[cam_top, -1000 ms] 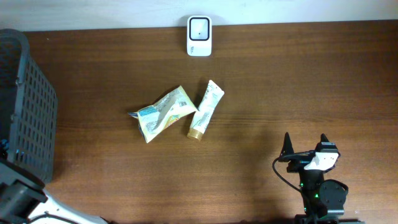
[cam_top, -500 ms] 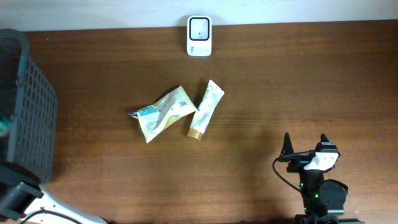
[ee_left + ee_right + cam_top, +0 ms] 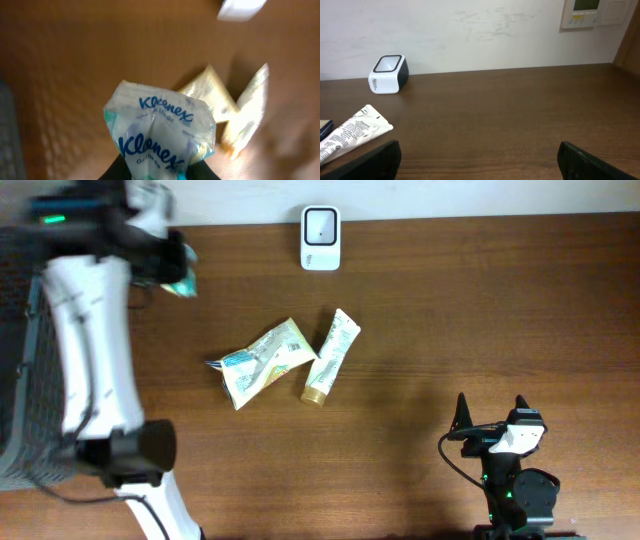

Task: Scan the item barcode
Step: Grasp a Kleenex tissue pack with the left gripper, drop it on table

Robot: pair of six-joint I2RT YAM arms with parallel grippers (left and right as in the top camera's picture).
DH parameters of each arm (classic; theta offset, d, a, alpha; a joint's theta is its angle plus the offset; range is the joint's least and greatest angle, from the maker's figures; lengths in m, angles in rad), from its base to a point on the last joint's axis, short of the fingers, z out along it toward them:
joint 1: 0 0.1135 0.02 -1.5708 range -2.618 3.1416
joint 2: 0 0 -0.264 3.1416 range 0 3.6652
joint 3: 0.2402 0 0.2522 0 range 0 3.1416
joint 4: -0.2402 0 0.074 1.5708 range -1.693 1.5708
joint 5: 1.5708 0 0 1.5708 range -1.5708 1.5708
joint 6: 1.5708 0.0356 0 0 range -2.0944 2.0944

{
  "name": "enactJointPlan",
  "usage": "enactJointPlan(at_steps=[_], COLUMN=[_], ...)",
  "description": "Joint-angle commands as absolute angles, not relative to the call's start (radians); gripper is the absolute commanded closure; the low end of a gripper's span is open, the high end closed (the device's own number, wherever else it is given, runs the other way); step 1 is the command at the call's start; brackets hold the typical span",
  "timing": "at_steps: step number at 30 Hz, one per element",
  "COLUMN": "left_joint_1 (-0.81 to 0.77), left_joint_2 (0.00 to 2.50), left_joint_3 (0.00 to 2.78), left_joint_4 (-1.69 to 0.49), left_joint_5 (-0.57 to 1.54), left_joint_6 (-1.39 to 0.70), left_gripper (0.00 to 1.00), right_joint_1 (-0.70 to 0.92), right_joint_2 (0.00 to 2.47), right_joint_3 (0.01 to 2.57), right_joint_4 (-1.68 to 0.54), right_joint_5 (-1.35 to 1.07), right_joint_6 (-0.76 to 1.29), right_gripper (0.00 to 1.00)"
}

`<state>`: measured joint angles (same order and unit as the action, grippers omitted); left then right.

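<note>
Left wrist view shows my left tool squeezed shut on a tissue pack. The pack is white with blue letters, and it sticks up out of the two dark fingers. From overhead, the left tool holds the tissue pack up over the far left corner of the counter, just beside the grey basket at the left edge. The white scanner sits at the far edge, near the middle, well apart from the pack. A yellow packet and a tube lie side by side in the middle of the counter, and they look like they touch. My right tool is by the near edge on the right side. Its fingers are spread wide with nothing between them.
</note>
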<state>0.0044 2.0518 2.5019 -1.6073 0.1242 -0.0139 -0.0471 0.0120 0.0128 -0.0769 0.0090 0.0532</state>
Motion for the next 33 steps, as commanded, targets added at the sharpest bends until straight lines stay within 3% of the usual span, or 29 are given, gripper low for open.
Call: enactJointPlan(at_steps=[1,6,12,15,16,17,22,25,27,29,33], left_joint_1=[-0.082,-0.096,-0.148,-0.190,-0.202,-0.203,-0.145,-0.035,0.165,0.412,0.721], left_joint_2=[2.066,2.066,2.066,2.045,2.028,2.016,1.837,1.709,1.628,1.621,1.665], left_joint_3=[2.112,1.538,1.456,1.459,1.462,1.466,1.798,1.995,2.047,2.038,1.811], left_joint_4=[-1.393,-0.849,-0.916,-1.000,-1.018,-1.020,-1.166,-1.135,-1.138,-1.153,-1.052], left_joint_5=[-0.062,-0.184,-0.002,0.003,0.004,-0.001,-0.137,-0.210,-0.207,-0.233,-0.233], left_joint_6=[0.005,0.005,-0.001,-0.015,-0.015,-0.014,-0.014,-0.014,-0.017,-0.148,-0.238], left_gripper=[1.00,1.00,0.99,0.94,0.72,0.01,0.01,0.01,0.01,0.02,0.03], right_joint_1=[-0.053,-0.053,-0.053,-0.053,-0.053,-0.053,-0.053,-0.053,-0.053,-0.053,-0.053], right_joint_2=[0.006,0.006,0.006,0.006,0.006,0.006,0.006,0.006,0.006,0.006,0.006], right_joint_3=[0.006,0.006,0.006,0.006,0.006,0.006,0.006,0.006,0.006,0.006,0.006], right_joint_4=[-0.082,-0.082,-0.082,-0.082,-0.082,-0.082,-0.082,-0.082,-0.082,-0.082,-0.082], right_joint_5=[0.011,0.011,0.011,0.011,0.011,0.011,0.011,0.011,0.011,0.011,0.011], right_joint_6=[0.056,0.056,0.056,0.056,0.056,0.056,0.056,0.056,0.056,0.056,0.056], right_gripper=[0.01,0.01,0.01,0.01,0.01,0.01,0.01,0.01,0.01,0.01,0.01])
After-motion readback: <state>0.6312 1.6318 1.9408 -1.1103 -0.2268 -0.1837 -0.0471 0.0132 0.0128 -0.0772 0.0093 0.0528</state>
